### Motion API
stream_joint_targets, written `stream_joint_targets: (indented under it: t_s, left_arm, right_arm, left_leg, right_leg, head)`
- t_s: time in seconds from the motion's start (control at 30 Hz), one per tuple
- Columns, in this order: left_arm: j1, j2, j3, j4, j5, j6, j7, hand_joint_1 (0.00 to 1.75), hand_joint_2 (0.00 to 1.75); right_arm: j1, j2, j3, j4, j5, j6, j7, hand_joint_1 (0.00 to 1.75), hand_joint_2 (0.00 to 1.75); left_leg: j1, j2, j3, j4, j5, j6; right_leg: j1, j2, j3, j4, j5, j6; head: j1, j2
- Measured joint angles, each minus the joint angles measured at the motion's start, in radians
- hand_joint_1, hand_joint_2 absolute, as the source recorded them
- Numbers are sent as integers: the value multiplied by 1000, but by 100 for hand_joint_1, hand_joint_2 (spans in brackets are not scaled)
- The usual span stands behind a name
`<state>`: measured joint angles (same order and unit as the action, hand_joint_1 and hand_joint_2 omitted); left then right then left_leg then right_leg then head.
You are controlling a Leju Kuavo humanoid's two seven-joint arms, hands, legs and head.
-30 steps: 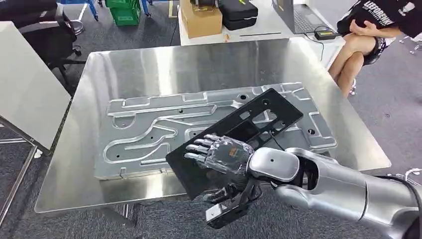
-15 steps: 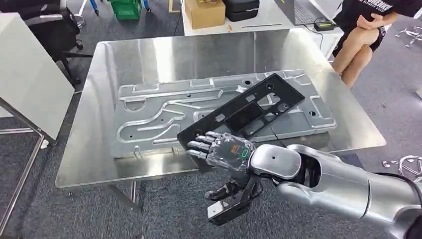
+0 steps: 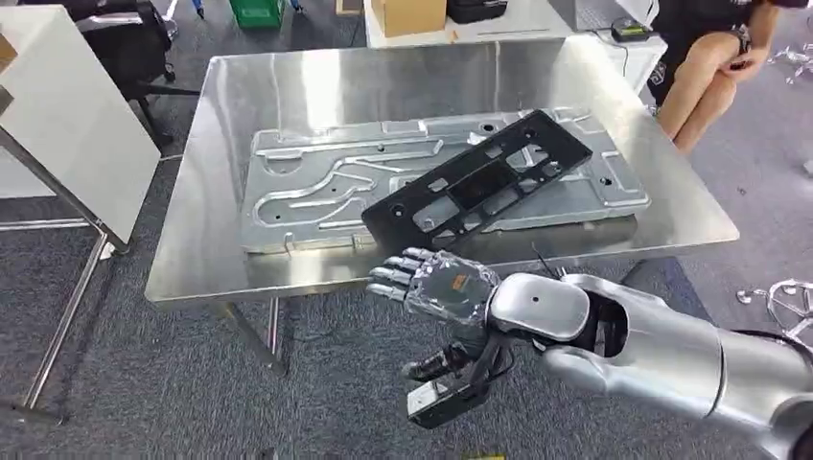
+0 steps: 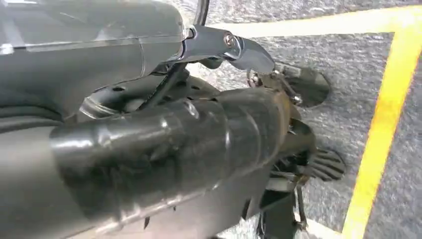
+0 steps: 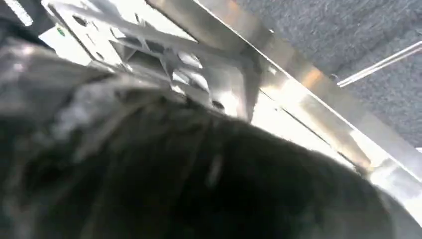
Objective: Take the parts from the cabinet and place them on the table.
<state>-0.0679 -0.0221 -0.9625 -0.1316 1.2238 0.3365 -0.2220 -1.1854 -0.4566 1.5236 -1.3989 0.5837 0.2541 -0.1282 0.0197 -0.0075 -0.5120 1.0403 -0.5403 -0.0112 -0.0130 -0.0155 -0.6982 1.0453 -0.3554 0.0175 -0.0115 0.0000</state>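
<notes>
The black part (image 3: 476,185) is laid flat on the grey metal plate (image 3: 316,187), set at a slant across the end of the plate nearest the seated person (image 3: 714,53), with its cut-out windows facing up. The grey metal plate itself is spread along the steel table (image 3: 240,96), on which both parts are carried. The right hand (image 3: 431,283) is seen just off the table's near edge, apart from the black part, with nothing held and its fingers stretched out and slightly spread toward the table. In the right wrist view the table's edge (image 5: 318,99) is seen close beyond the blurred hand. The left hand (image 4: 179,149) is seen hanging over grey floor with a yellow line (image 4: 383,129); whether its fingers are spread or curled cannot be told
</notes>
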Motion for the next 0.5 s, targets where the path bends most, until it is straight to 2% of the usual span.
stream_joint_targets:
  t_s: [0.03,0.07,0.1,0.13,0.17,0.2,0.23,0.27,0.3,0.33,0.37,0.4,0.43,0.47,0.5]
  left_arm:
    - [0,0,0,0,0,-2,-3,0,0]
    - [1,0,-1,0,0,-2,-4,0,0]
    - [-1,0,-2,0,0,-2,-4,0,0]
    - [-2,0,-2,0,0,-2,-5,0,0]
    - [-2,0,-3,0,0,-2,-6,0,0]
    - [-1,0,-3,0,0,-2,-6,0,0]
    - [0,0,-5,0,0,-2,-5,0,0]
    - [0,0,-6,0,0,-2,-6,0,0]
    - [0,0,-7,0,0,-2,-6,0,0]
    - [0,0,-7,0,0,-2,-6,0,0]
    - [0,0,-8,0,0,-2,-6,0,0]
    - [-1,-5,-8,0,0,-4,-7,0,0]
    - [-1,-5,-8,0,0,-4,-9,0,0]
    - [-1,-5,-8,0,0,-6,-11,0,0]
    - [-1,-5,-9,0,0,-7,-11,0,0]
  right_arm:
    - [2,-7,1,-1,0,0,0,0,0]
    - [5,-11,2,-2,5,-2,3,0,0]
    - [5,-15,3,-3,10,-3,3,0,0]
    - [6,-21,3,-3,14,-5,3,0,0]
    - [6,-24,3,-4,17,-7,4,0,0]
    - [8,-28,3,-4,18,-8,6,0,0]
    - [12,-30,4,-4,19,-11,8,0,0]
    - [16,-32,5,-3,21,-11,10,0,0]
    - [18,-34,6,-3,21,-12,10,0,0]
    - [18,-34,6,-4,21,-13,10,0,0]
    - [17,-34,5,-4,21,-15,10,0,0]
    - [15,-35,5,-4,24,-16,10,0,0]
    - [13,-36,2,-5,26,-19,11,0,0]
    - [13,-39,-3,-4,29,-22,11,0,0]
    - [11,-39,-2,-5,32,-23,11,0,0]
  left_leg:
    - [-2,0,-5,-2,9,13]
    - [3,6,-17,-9,26,30]
    - [2,9,-26,-9,39,37]
    - [1,9,-42,-9,53,46]
    - [-1,9,-57,-8,65,49]
    - [-3,9,-74,-8,78,50]
    - [-7,9,-91,-7,91,51]
    - [-10,9,-108,-6,104,52]
    - [-15,9,-125,-6,115,52]
    - [-20,9,-139,-6,127,52]
    - [-23,8,-149,-6,137,51]
    - [-19,9,-154,-5,146,51]
    - [-27,6,-157,-5,154,44]
    - [-20,7,-156,-11,166,38]
    - [-14,7,-154,-18,177,32]
  right_leg:
    - [-3,-1,0,-5,11,8]
    - [-9,2,-6,0,3,14]
    - [-9,6,-18,21,-49,18]
    - [-10,7,-32,72,-120,20]
    - [-9,8,-46,139,-180,23]
    - [-9,9,-59,216,-224,24]
    - [-9,10,-65,277,-237,23]
    - [-8,10,-56,304,-216,20]
    - [-5,11,-29,290,-179,14]
    - [2,12,15,244,-146,4]
    - [7,14,76,170,-132,-12]
    - [20,19,154,74,-151,-33]
    - [28,17,212,-20,-191,-48]
    - [28,16,218,-30,-189,-38]
    - [35,17,211,-33,-176,-43]
  head:
    - [1,0]
    - [0,0]
    - [2,0]
    - [2,0]
    - [3,0]
    - [2,0]
    - [2,0]
    - [2,0]
    - [2,0]
    - [2,0]
    - [2,0]
    - [0,0]
    - [1,0]
    - [0,0]
    - [2,0]
